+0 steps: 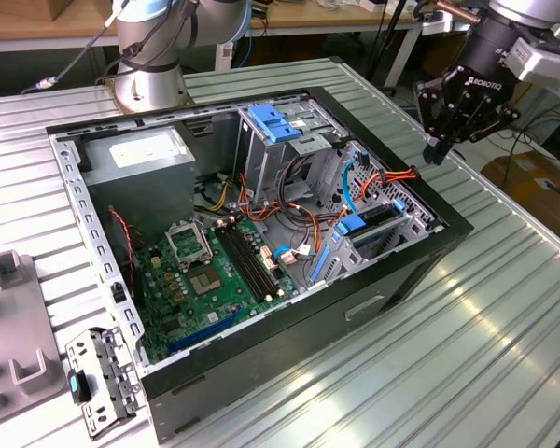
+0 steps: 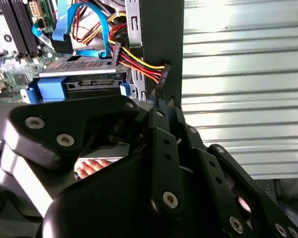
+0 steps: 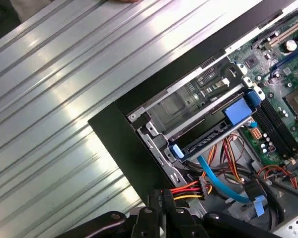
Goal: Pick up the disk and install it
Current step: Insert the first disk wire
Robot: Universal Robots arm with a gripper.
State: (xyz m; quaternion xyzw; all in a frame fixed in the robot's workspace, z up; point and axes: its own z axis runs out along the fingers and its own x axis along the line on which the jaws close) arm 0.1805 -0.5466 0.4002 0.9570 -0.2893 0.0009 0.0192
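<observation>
Exterior view: gripper (image 1: 436, 149) hangs over the far right corner of the open PC case (image 1: 401, 271), just off the rim. Fingers (image 2: 161, 148) look pressed together, tips meeting, nothing visible btwn them.

Second wrist view now: gripper (image 2: 164, 101) tips sit right beside the black pwr connector (image 2: 163, 74), whose red/yellow/orange wires are draped over the case wall. Can't tell if they touch.

And the disk (image 2: 87, 84)? It's in the drive bay at that same corner, blue rails on both sides, connector edge facing the gripper. Blue data cable (image 2: 97, 25) loops above it.

First wrist view has the disk (image 3: 208, 139) lying flat in the cage, w/ the ribbed metal table (image 3: 64, 99) outside the case wall.
</observation>
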